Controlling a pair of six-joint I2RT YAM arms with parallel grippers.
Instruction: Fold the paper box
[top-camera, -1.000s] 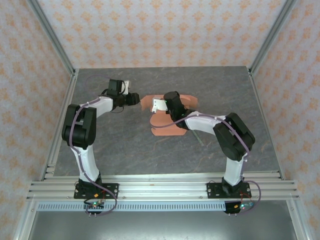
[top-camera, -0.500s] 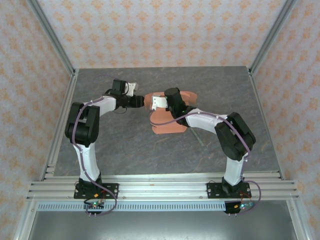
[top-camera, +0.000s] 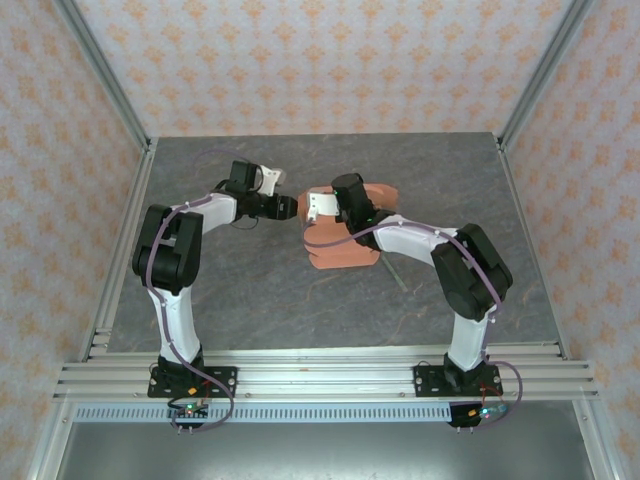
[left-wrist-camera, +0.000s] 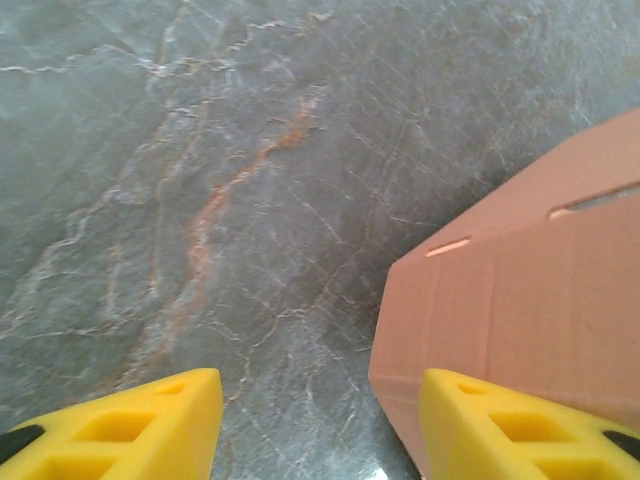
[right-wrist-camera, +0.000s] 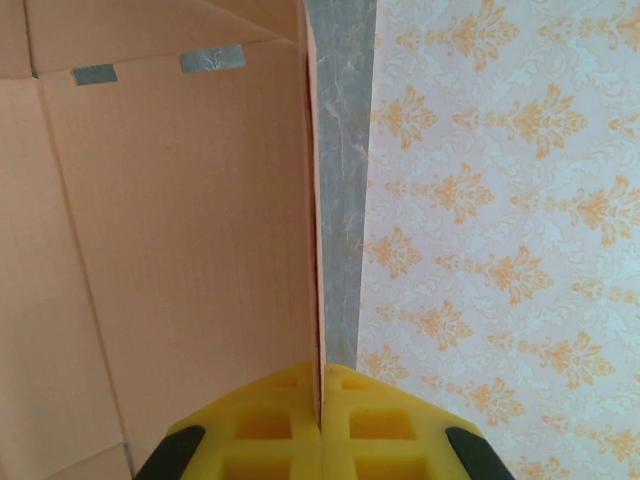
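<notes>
The paper box (top-camera: 345, 245) is lying on the grey table (top-camera: 250, 290), slightly right of the middle and between the two arms. It is showing as thin salmon-orange card with crease lines, partly folded up. In the left wrist view its angled flap is carrying two narrow slots. In the right wrist view two more slots are showing grey near the top of a broad panel.

The left claw (left-wrist-camera: 320, 390) is hanging spread just left of the box. Its right finger (left-wrist-camera: 500, 425) is sitting beside the flap's lower edge, and it is gripping nothing. The right claw (right-wrist-camera: 320, 395) is pinching the edge of a card panel, with its yellow fingers pressed together on it.

Compared with a second ago, the left claw is now sitting further right. The box's left edge is also sitting slightly further right.

Counting: one box, two arms, two claws, and one thin grey stick (top-camera: 393, 272) lying just right of the box.
</notes>
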